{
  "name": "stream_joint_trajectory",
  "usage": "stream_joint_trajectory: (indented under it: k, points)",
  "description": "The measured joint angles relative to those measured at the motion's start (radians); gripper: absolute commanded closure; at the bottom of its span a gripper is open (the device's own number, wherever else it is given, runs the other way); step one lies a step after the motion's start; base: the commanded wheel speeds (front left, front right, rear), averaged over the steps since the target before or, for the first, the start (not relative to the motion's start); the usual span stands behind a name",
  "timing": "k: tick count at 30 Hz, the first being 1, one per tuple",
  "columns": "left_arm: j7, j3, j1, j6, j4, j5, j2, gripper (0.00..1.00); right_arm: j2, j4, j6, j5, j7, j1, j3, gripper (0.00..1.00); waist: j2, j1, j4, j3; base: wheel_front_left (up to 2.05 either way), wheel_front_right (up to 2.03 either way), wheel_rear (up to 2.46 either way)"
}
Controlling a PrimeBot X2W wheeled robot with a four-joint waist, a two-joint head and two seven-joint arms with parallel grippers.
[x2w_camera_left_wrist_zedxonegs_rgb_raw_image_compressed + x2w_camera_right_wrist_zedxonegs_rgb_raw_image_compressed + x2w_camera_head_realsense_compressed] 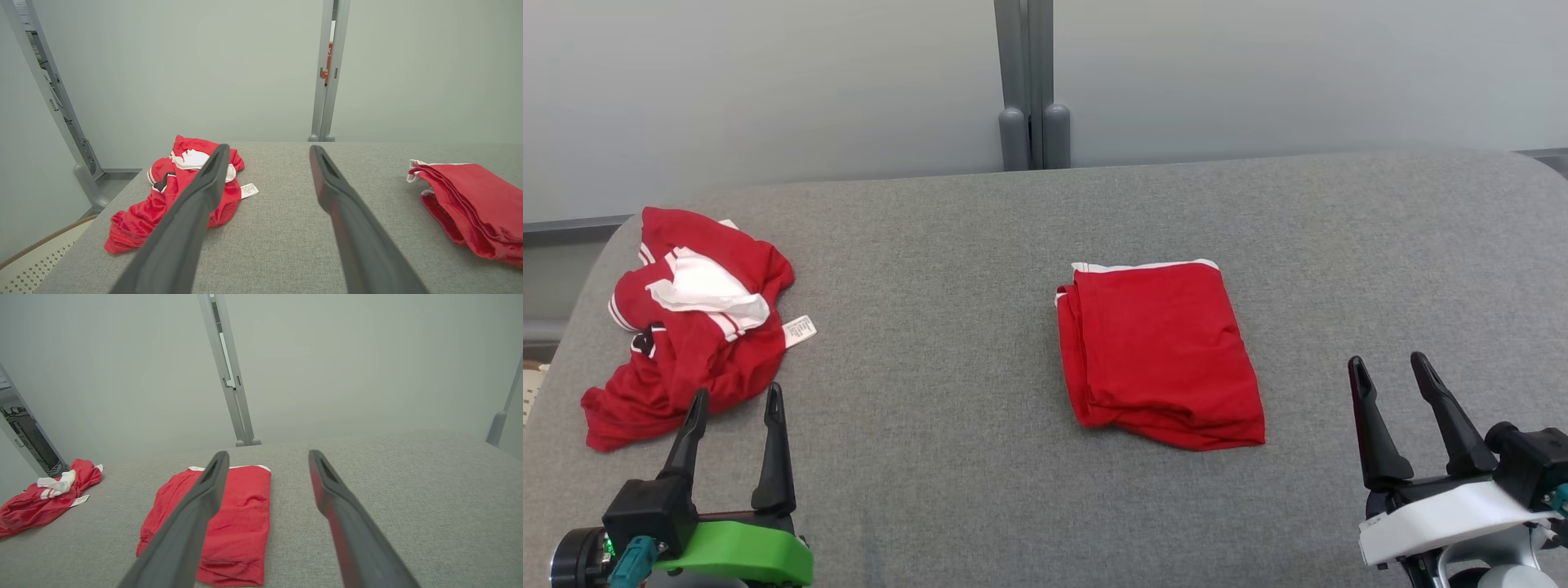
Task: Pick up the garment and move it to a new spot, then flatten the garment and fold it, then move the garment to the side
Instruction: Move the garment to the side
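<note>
Backdrop: pale grey wall panels (768,90) across the top of the head view, joined by a grey upright post (1033,82) at top centre.
Table: grey woven-fabric surface (980,245) filling the lower two thirds of the head view, with rounded far corners.
Crumpled red garment (686,343): left side of the head view, lying bunched on the table with white trim, white lining and a small black patch exposed. It lies at left centre in the left wrist view (179,196) and far left in the right wrist view (36,502).
Folded red garment (1160,355): just right of centre in the head view, a flat rectangle with a white edge along its far side. It is well apart from the crumpled one.
Left gripper (736,394): lower left, green-bodied, fingers spread and holding nothing; tips near the crumpled garment's near edge, contact not evident.
Right gripper (1387,361): lower right, white-bodied, fingers spread and holding nothing, clear of the folded garment to its left.
Care label (799,331): white tag at the crumpled garment's right edge, flat on the table; its print is too small to read.
Sticker (325,61): orange-red, on the post in the left wrist view; marks illegible.
</note>
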Motion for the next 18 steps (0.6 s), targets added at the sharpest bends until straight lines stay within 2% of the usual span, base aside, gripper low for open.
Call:
stream_joint_trajectory:
  k: [18]
  points:
    - [-0.002,-0.011,0.001,0.007,0.002,-0.01,0.011,0.0,0.006,0.0,0.0,-0.005,0.004,0.008,-0.008,0.0,0.0,0.0,0.007,-0.005,0.0,0.0,0.0]
